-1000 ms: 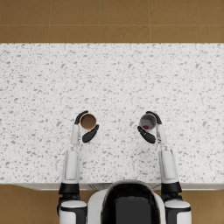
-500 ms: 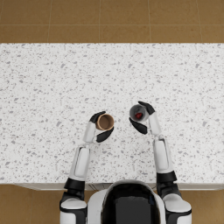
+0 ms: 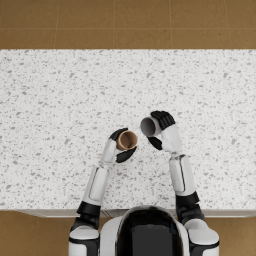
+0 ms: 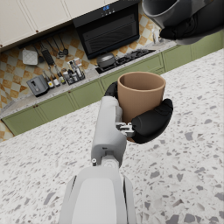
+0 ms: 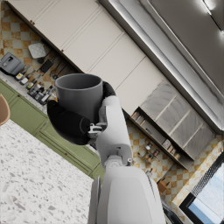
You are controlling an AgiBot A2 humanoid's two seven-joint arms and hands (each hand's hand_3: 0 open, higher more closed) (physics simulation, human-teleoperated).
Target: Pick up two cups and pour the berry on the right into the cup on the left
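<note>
My left hand (image 3: 120,148) grips a brown cup (image 3: 127,140) upright above the speckled counter (image 3: 60,100); the left wrist view shows that brown cup (image 4: 140,94) in my left hand (image 4: 146,120), its inside partly visible from there. My right hand (image 3: 162,131) holds a grey cup (image 3: 148,127) tipped on its side, mouth turned toward the brown cup and close beside it, slightly higher. The right wrist view shows the grey cup (image 5: 80,95) wrapped by my right hand (image 5: 70,122). The grey cup (image 4: 168,11) hangs beside the brown one. No berry shows in any view.
The counter's front edge (image 3: 60,210) runs just before my arms. Beyond the counter's far edge lies brown floor (image 3: 125,22). Kitchen cabinets and a stove (image 4: 109,30) stand in the background of the wrist views.
Both hands have moved inward toward the middle, bringing the cups close together. The grey cup has tilted from upright onto its side, mouth toward the brown cup.
</note>
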